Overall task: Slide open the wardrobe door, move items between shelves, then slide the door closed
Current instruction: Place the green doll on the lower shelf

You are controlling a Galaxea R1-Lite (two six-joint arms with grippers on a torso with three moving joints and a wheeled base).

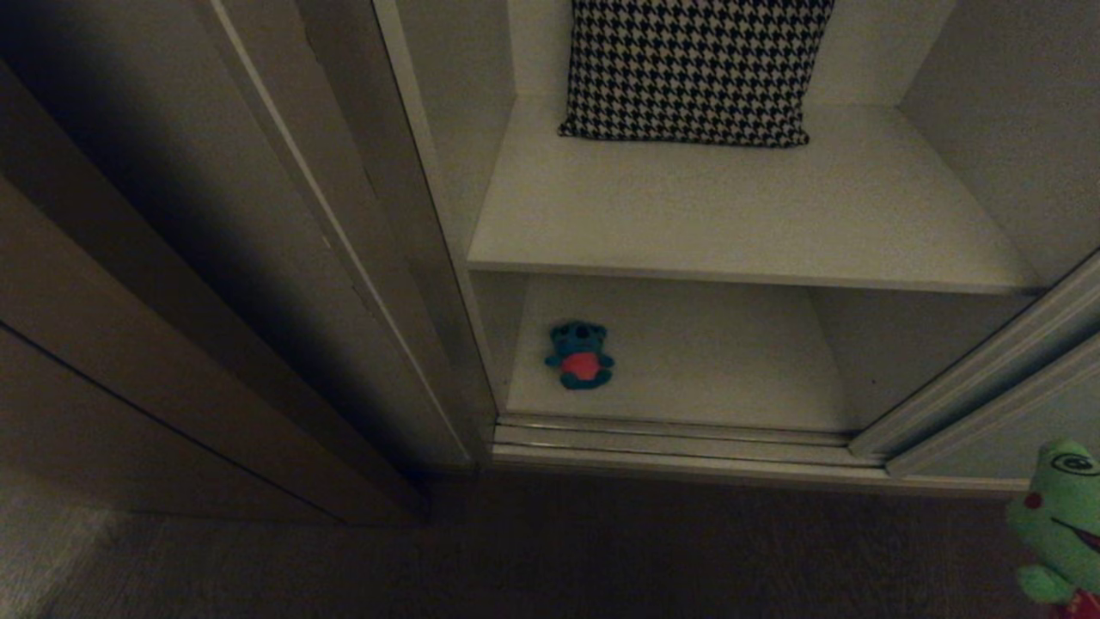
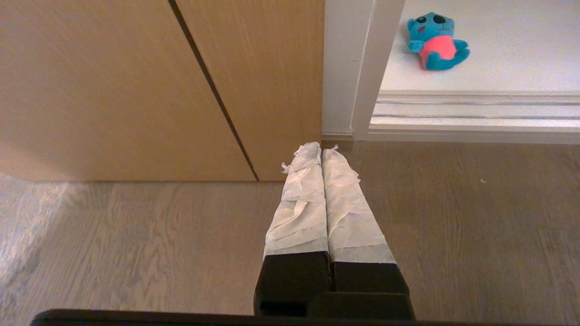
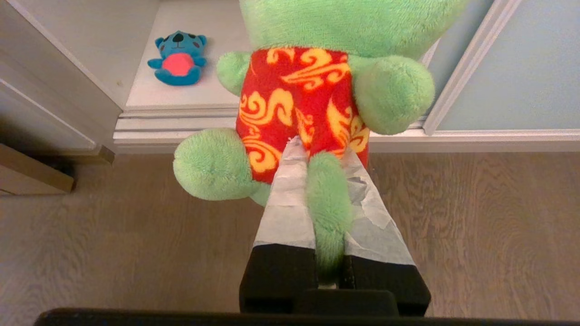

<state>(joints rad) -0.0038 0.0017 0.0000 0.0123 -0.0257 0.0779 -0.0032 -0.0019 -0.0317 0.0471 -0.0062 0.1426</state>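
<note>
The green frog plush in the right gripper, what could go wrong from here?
1. The right gripper pinches the green frog plush only by one soft leg, so it might slip out.
2. The dangling frog could snag the front edge of the lower white shelf board.
3. It could bump the small blue plush with the red belly.

Both the left gripper (image 2: 322, 151) and right gripper (image 3: 317, 151) have black bases with fingers wrapped in crinkled white tape

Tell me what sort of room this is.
Probably a bedroom or closet area at home: a built-in wardrobe with a sliding door, white shelves holding a houndstooth pillow, and wood floor.
</note>
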